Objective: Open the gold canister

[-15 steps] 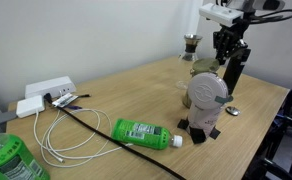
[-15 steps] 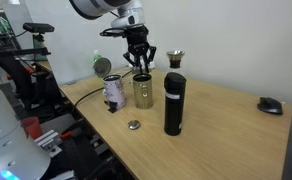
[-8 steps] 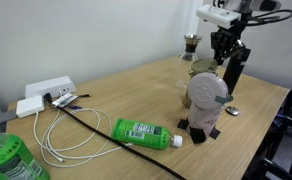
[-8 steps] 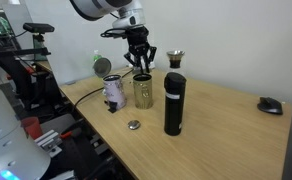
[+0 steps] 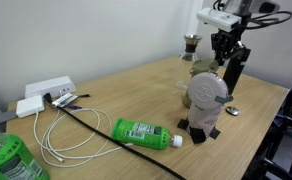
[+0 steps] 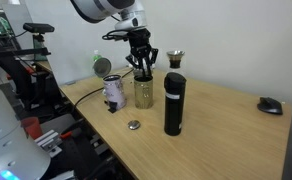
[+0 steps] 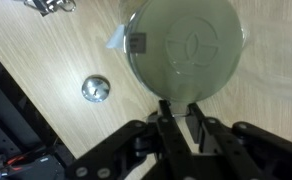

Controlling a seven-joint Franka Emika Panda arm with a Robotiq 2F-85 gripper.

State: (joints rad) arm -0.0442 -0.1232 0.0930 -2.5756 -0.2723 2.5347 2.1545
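Observation:
The gold canister (image 6: 143,93) stands upright on the wooden table, between a pale pink tin with its round lid open and a black flask (image 6: 173,101). In an exterior view the canister (image 5: 198,68) shows only partly behind the pink tin (image 5: 206,95). My gripper (image 6: 141,68) points straight down onto the canister's top. In the wrist view the canister's round lid (image 7: 181,40) fills the upper frame. My gripper (image 7: 181,108) has its fingertips drawn close together across the lid's near rim.
A small metal disc (image 7: 96,89) lies on the table beside the canister. An hourglass-shaped vessel (image 6: 174,60) stands behind. A green bottle (image 5: 146,133) lies on its side, with cables and a white power strip (image 5: 44,95) beyond. A mouse (image 6: 271,104) sits far off.
My gripper has come down slightly onto the canister's top. Nothing else has moved.

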